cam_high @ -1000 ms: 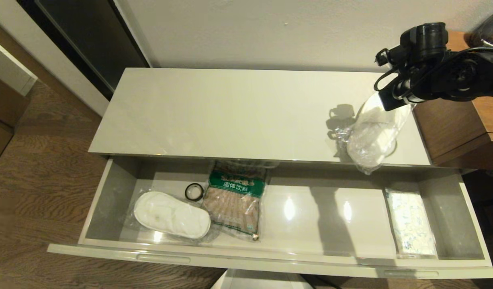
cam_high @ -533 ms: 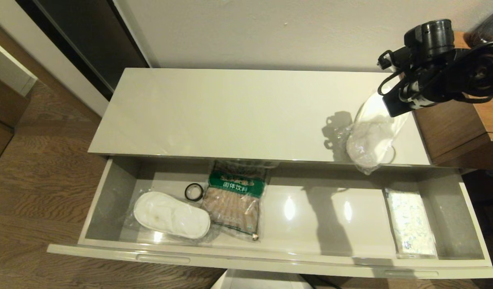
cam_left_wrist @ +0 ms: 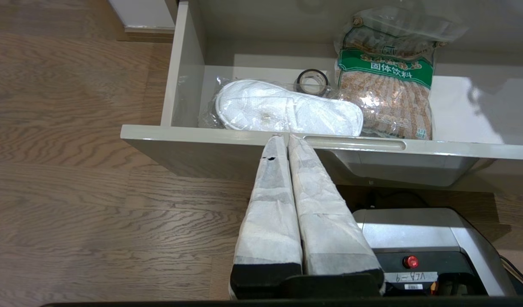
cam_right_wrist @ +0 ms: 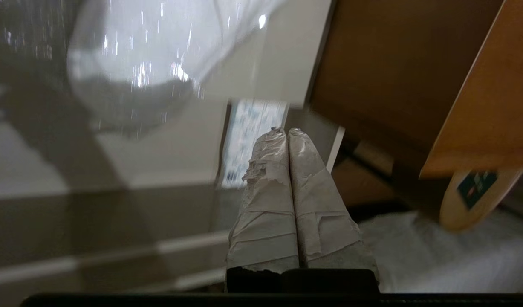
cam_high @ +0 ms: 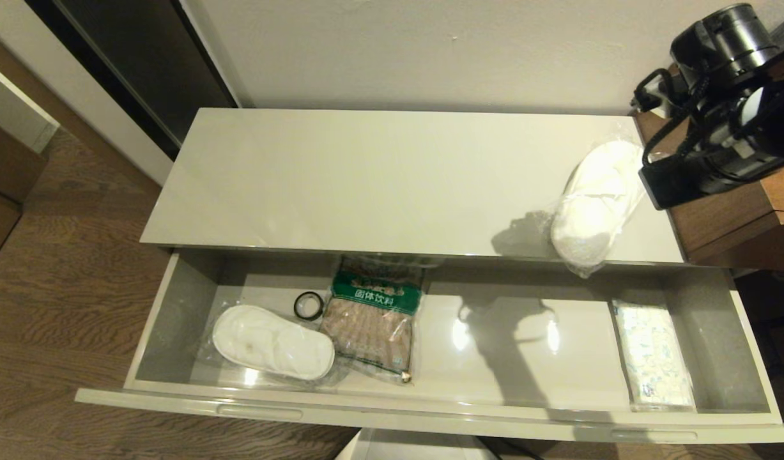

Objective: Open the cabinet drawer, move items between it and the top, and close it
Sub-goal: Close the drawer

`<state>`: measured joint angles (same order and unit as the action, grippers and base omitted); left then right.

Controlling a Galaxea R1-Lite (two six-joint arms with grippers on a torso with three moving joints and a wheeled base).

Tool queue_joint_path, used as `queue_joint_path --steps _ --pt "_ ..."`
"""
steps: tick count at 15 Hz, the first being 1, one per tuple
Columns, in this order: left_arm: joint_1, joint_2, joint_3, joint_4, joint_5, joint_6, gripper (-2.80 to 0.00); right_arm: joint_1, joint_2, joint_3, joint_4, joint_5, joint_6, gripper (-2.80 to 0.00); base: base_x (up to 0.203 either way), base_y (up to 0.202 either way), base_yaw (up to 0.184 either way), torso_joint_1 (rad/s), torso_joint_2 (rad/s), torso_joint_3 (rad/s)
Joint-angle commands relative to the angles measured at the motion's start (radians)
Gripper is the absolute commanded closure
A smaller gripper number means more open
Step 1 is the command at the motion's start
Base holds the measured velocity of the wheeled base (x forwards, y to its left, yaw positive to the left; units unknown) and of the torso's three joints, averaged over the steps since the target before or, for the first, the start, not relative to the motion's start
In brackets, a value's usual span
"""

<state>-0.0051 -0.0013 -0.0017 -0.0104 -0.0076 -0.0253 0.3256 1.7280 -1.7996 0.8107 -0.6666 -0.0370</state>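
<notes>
Right gripper [cam_right_wrist: 287,131] pressed together, holding nothing, above brown unit [cam_high: 737,211]; bagged slippers [cam_high: 596,203] on top [cam_high: 366,172].

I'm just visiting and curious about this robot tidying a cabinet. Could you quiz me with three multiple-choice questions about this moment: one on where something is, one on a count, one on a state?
1. Where is the small black tape roll?
A. On the cabinet top
B. In the drawer, between the slippers and the brown bag
C. On the floor

2. How many bagged slipper pairs are visible?
A. One
B. Two
C. Three

3. How is the drawer?
A. Pulled open
B. Fully closed
C. Taken out

Answers:
1 B: it lies beside the slipper pair in the drawer and the brown bag.
2 B: one in the drawer, one slipper pair on the cabinet top, lying on the cabinet top.
3 A: its inside is visible.
</notes>
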Motion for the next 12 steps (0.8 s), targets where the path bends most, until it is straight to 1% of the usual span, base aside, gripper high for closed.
queue_joint_path --steps 1,3,4,6,7,8,10,11,12 --pt "0.000 0.001 0.000 0.000 0.000 0.000 0.00 0.081 -0.084 0.002 0.330 -0.003 0.290 0.00 0.000 0.000 0.000 0.000 0.00 0.000" --pt "-0.001 0.001 0.000 0.000 0.000 0.001 0.00 0.218 -0.117 0.005 0.551 -0.002 0.603 0.00 0.000 0.000 0.000 0.000 0.00 0.000" --pt "-0.001 0.001 0.000 0.000 0.000 -0.001 0.00 0.292 -0.124 0.007 0.629 0.000 0.735 0.00 0.000 0.000 0.000 0.000 0.00 0.000" --pt "-0.001 0.001 0.000 0.000 0.000 0.000 0.00 0.445 -0.130 0.028 0.690 0.016 1.036 0.00 0.000 0.000 0.000 0.000 0.00 0.000" --pt "-0.001 0.001 0.000 0.000 0.000 0.000 0.00 0.483 -0.136 0.055 0.705 0.056 1.149 0.00 0.000 0.000 0.000 0.000 0.00 0.000" --pt "0.000 0.001 0.000 0.000 0.000 -0.001 0.00 0.492 -0.159 0.057 0.714 0.094 1.187 0.00 0.000 0.000 0.000 0.000 0.00 0.000" --pt "0.000 0.001 0.000 0.000 0.000 0.000 0.00 0.447 -0.223 0.030 0.718 0.128 1.137 0.00 0.000 0.000 0.000 0.000 0.00 0.000" --pt "-0.001 0.001 0.000 0.000 0.000 0.001 0.00 0.439 -0.271 0.038 0.719 0.176 1.114 0.00 0.000 0.000 0.000 0.000 0.00 0.000" --pt "0.000 0.001 0.001 0.000 0.000 -0.001 0.00 0.436 -0.319 0.046 0.719 0.264 1.084 0.00 0.000 0.000 0.000 0.000 0.00 0.000"
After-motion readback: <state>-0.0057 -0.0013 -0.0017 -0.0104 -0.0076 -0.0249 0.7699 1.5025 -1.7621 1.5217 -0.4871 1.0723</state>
